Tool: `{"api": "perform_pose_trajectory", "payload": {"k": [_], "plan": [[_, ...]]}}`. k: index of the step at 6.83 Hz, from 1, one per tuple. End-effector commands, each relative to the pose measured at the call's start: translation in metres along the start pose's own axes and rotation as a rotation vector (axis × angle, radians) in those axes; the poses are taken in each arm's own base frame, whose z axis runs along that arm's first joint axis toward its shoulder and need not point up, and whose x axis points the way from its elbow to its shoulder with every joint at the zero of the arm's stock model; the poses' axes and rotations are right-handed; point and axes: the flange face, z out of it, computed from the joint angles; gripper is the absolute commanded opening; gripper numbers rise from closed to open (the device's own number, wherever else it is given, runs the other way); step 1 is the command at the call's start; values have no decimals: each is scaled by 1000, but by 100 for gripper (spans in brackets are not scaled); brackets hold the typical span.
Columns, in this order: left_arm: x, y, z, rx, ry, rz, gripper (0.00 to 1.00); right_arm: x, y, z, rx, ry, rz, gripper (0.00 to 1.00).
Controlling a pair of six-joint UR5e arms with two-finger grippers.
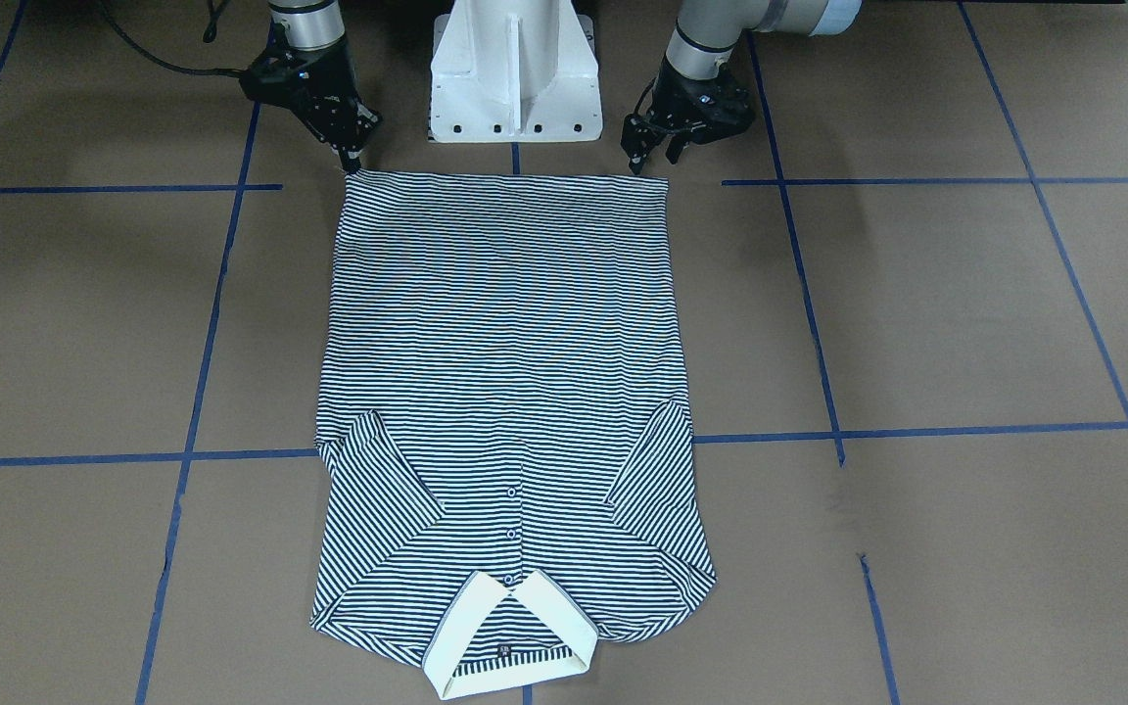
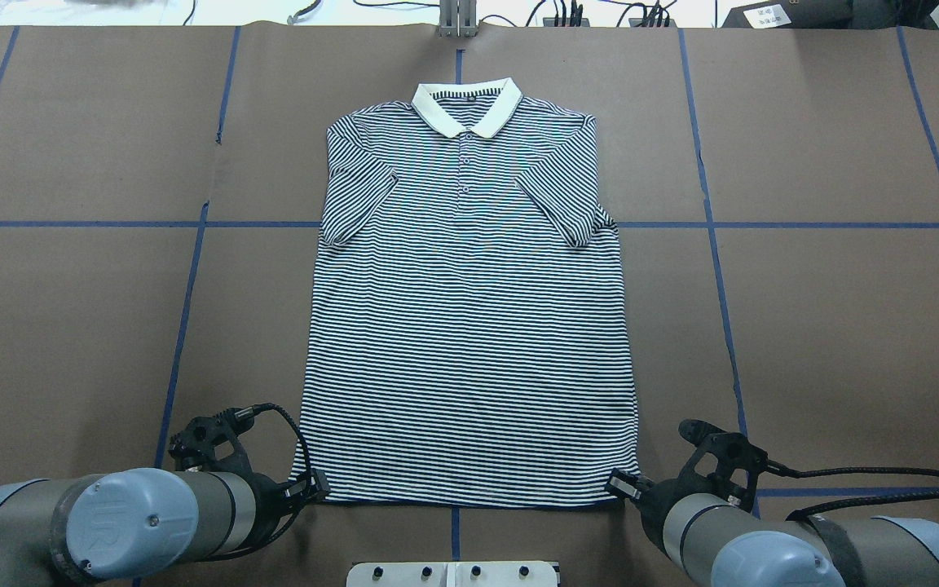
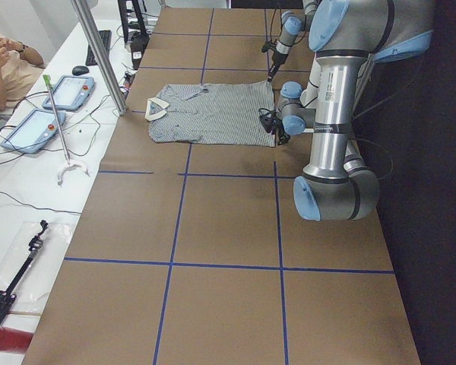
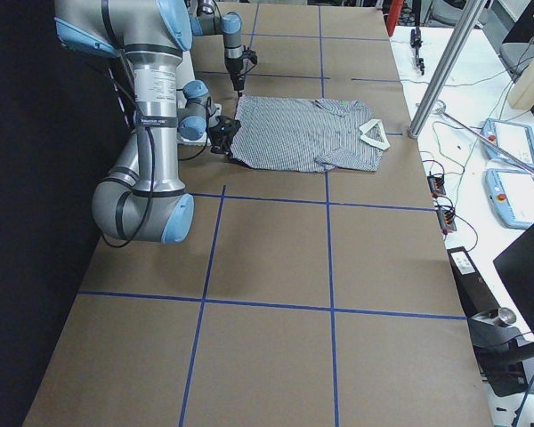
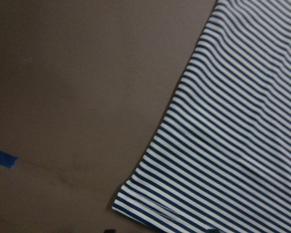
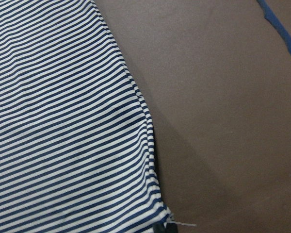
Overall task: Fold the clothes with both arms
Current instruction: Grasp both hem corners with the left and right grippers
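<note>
The striped polo shirt (image 2: 469, 326) lies flat and face up on the table, with its cream collar (image 2: 466, 106) at the far side and both sleeves folded in over the chest. Its hem is nearest the robot. My left gripper (image 2: 316, 486) is at the hem's left corner, low over the table; in the front-facing view (image 1: 652, 155) its fingers stand apart and hold nothing. My right gripper (image 2: 621, 483) is at the hem's right corner (image 6: 162, 213), also seen in the front-facing view (image 1: 353, 162). It is shut and pinches the cloth there.
The white pedestal base (image 1: 515, 73) stands just behind the hem, between the arms. Blue tape lines (image 2: 714, 244) cross the brown table (image 2: 844, 326). Tablets (image 3: 38, 125) and cables lie on a white bench beyond the collar side, where a person (image 3: 4, 68) sits.
</note>
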Motion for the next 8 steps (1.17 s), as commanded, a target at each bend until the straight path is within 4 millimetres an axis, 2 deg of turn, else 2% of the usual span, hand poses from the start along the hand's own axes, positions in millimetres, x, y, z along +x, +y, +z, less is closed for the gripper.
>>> {"api": "perform_pose_trajectory", "payload": {"k": [1, 7, 8], "plan": [[-5, 0, 11, 13, -37, 9, 67, 0, 0, 1, 1, 2, 1, 0], [-5, -8, 14, 49, -52, 3, 60, 0, -1, 1, 2, 1, 1, 0], [-3, -7, 13, 50, -49, 3, 56, 0, -2, 1, 4, 1, 3, 0]]}}
